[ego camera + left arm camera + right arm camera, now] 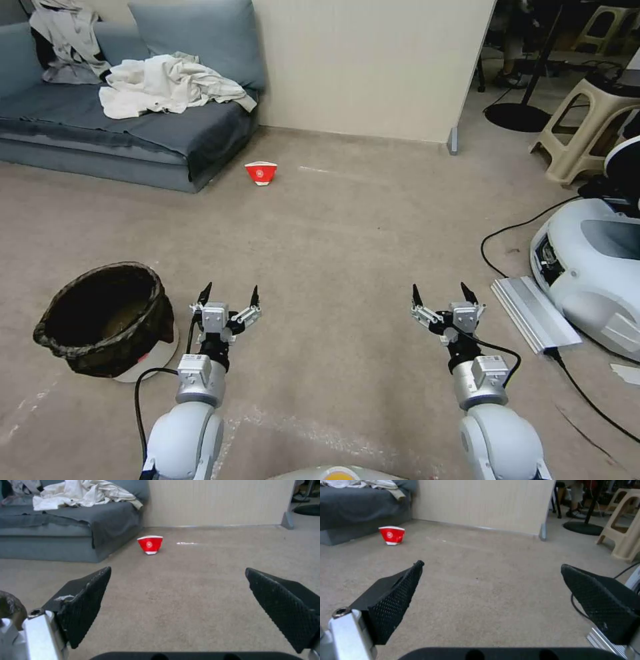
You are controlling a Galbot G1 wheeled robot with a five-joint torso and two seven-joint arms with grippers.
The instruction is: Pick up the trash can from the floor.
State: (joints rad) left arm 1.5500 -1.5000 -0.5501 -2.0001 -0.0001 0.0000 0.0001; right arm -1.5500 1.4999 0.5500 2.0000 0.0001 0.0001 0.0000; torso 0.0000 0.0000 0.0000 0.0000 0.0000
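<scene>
The trash can (pixel 107 320), a small white bin lined with a crinkled black bag, stands upright on the beige carpet floor (pixel 347 227) at the near left in the head view. A sliver of its black bag (pixel 10 607) shows at the edge of the left wrist view. My left gripper (pixel 231 296) hovers open just right of the can, apart from it, with nothing between its fingers. Open and empty too, my right gripper (pixel 441 295) is held out over bare carpet at the right. In the wrist views both grippers (pixel 178 580) (pixel 491 576) point toward the far wall.
A red-and-white paper bowl (pixel 261 173) sits on the carpet by the grey sofa (pixel 133 133) with piled cloth. A white machine (pixel 590 267), a metal bar (pixel 533 313) and black cables lie at the right. Beige stools (pixel 587 127) stand at the far right.
</scene>
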